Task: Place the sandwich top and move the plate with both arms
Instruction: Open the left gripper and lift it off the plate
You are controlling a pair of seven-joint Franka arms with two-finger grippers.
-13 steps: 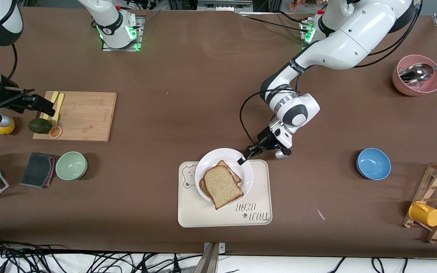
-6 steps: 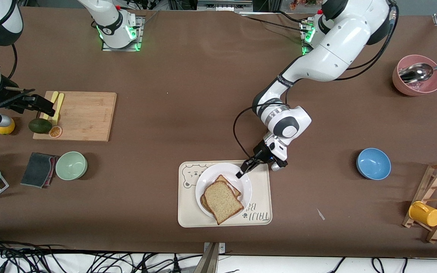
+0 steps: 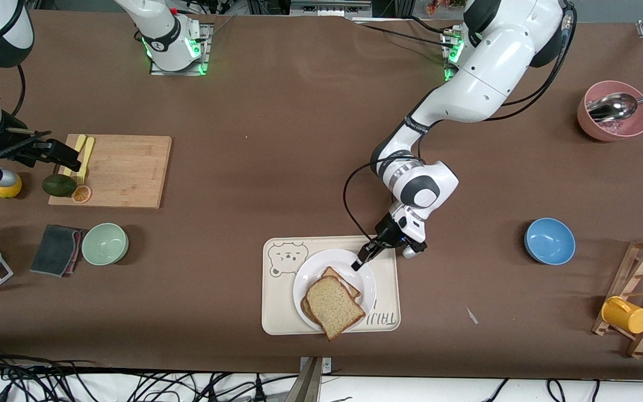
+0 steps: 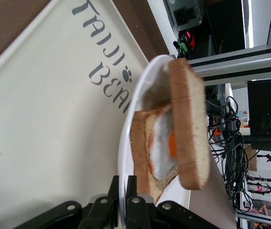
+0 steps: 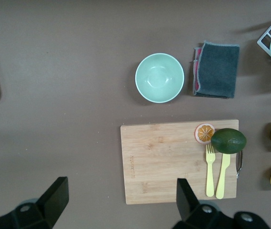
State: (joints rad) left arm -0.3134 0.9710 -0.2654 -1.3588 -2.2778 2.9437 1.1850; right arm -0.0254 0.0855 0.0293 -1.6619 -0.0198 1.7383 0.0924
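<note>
1. Front view: the plate (image 3: 314,267) is sitting on the cream tray (image 3: 277,318), toward the tray edge nearest the camera, just inside that edge.
2. The sandwich top (image 3: 335,305) is lying on the plate, stacked over the egg slice (image 4: 160,148). Placing the top looks done.
3. The left gripper (image 3: 360,262) is pinching the plate rim on the side of the plate farthest from the camera, fingers nearly together with the rim between them; the left wrist view is showing this.
4. The right gripper (image 5: 118,202) is hanging wide, holding nothing, over the tabletop beside the cutting board (image 5: 173,160), well apart from the tray. That arm is waiting.
5. Judging progress: the plate move is under way on one arm only. Left to do, as I read it: letting go of the plate on the tray, then drawing the left gripper back.
6. Risk guess: the plate is tilting in the left wrist view, so the stack could be sliding.
</note>
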